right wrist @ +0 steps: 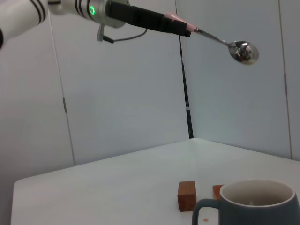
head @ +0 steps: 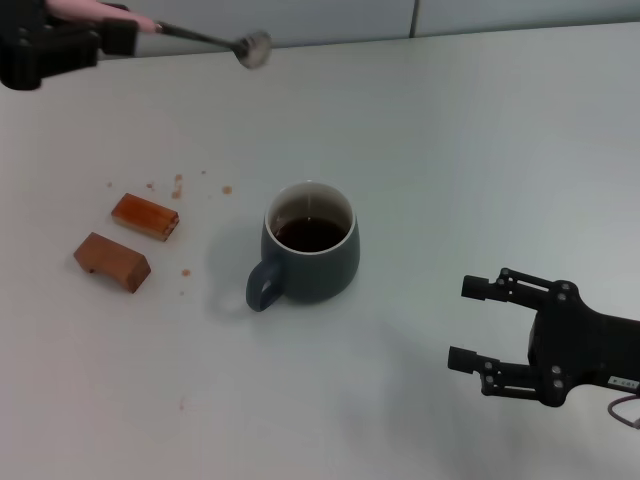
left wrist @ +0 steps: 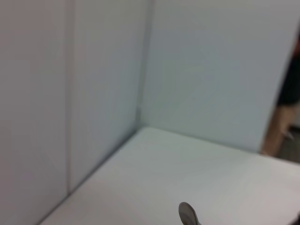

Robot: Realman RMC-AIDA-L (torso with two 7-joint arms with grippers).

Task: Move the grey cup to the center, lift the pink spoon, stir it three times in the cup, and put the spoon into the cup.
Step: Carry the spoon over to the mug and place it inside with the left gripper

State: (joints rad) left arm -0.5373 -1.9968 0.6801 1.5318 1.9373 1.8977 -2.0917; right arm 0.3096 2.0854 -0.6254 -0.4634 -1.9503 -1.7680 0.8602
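The grey cup [head: 311, 256] stands near the middle of the table with dark liquid inside and its handle toward the front left. It also shows in the right wrist view [right wrist: 255, 204]. My left gripper [head: 110, 35] is at the far left, high above the table, shut on the pink spoon [head: 205, 38]. The spoon's metal bowl points toward the right, well behind and left of the cup. The spoon shows in the right wrist view [right wrist: 220, 41], and its bowl in the left wrist view [left wrist: 188, 214]. My right gripper [head: 478, 325] is open and empty at the front right.
Two brown rectangular blocks [head: 146, 216] [head: 111, 261] lie left of the cup, with brown crumbs [head: 178, 184] scattered behind them. Pale wall panels [head: 420, 15] stand along the table's far edge.
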